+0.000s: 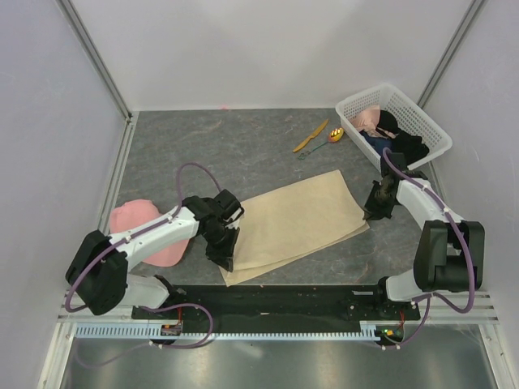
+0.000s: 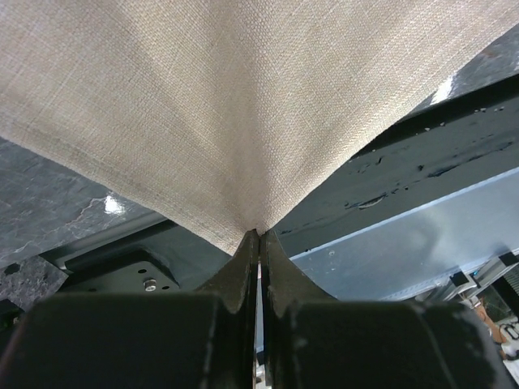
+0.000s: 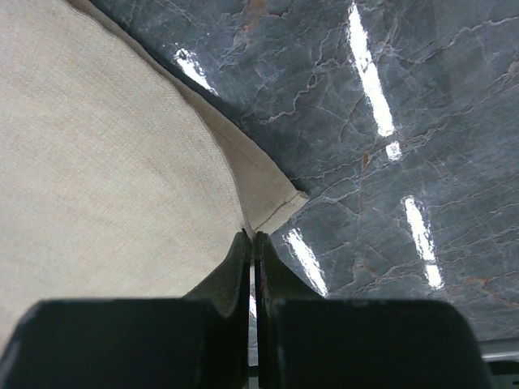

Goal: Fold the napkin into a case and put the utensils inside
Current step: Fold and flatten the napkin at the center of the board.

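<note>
**Napkin** (image 1: 296,223): beige cloth, lying across the middle of the worktop (image 1: 243,146) in two layers. The upper layer is sitting offset, so a strip of the lower one is showing along the near edge and at the right corner.

**Left claw** (image 2: 259,235): fingers pressed together, clamping the napkin's near-left corner. Cloth is fanning out taut from the tips, judged a hold for laying the upper layer down.

**Right claw** (image 3: 253,237): likewise closed, pinching the upper layer at the right edge, just beside the exposed lower corner. The paired grip is judged to be holding that edge straight.

**Knife** (image 1: 311,136) and **spoon** (image 1: 320,143): lying close together at the far side near the white basket (image 1: 422,111), well apart from the napkin. They are probably waiting until the case is formed.

**Pink cap** (image 1: 138,223): lying beside the left arm, not involved.
</note>
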Motion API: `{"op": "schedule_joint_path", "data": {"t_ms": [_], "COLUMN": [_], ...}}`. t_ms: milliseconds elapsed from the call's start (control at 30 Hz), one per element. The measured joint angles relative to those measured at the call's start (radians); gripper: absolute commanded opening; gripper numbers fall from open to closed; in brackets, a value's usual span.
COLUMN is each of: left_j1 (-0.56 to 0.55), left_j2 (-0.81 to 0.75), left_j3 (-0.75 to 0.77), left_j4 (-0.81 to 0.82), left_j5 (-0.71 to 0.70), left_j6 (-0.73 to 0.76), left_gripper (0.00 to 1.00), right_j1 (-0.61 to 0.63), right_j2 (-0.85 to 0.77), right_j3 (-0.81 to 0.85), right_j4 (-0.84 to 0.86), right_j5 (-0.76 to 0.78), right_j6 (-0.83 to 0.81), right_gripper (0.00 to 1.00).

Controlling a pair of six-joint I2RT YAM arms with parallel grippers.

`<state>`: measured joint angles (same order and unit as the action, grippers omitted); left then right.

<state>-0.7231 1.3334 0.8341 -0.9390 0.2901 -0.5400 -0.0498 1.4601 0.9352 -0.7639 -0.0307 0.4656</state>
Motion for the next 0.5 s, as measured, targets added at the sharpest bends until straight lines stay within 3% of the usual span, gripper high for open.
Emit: {"op": "schedule_joint_path", "data": {"t_ms": [500], "left_j1": [-0.045], "left_j2": [0.090], "left_j3": [-0.023], "left_j4": [0.036], "left_j5": [0.000], "left_j6": [0.000], "left_gripper": [0.02], "right_j1": [0.000], "right_j2": [0.061], "right_j3": [-0.030], "right_j4": [0.053], "right_j5": [0.006], "right_j6": [-0.010], "right_gripper": [0.00]}}
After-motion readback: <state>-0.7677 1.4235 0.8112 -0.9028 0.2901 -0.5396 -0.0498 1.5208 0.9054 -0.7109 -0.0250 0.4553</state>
